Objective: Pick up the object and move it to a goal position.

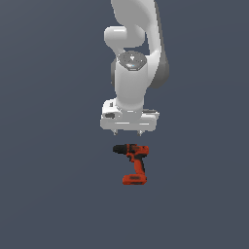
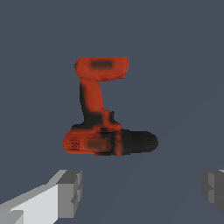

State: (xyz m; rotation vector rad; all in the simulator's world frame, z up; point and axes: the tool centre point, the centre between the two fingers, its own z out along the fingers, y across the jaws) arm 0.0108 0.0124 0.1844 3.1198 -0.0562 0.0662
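The drill [image 1: 133,163] lies flat on its side on the dark surface [image 1: 44,194], black nose toward the exterior view's left, battery base nearest the camera. No surface edge shows; open room lies all around it. Just beyond, the white tool [image 1: 127,132] hangs with fingers [image 2: 65,192] spread wide, holding nothing, apart from the drill.
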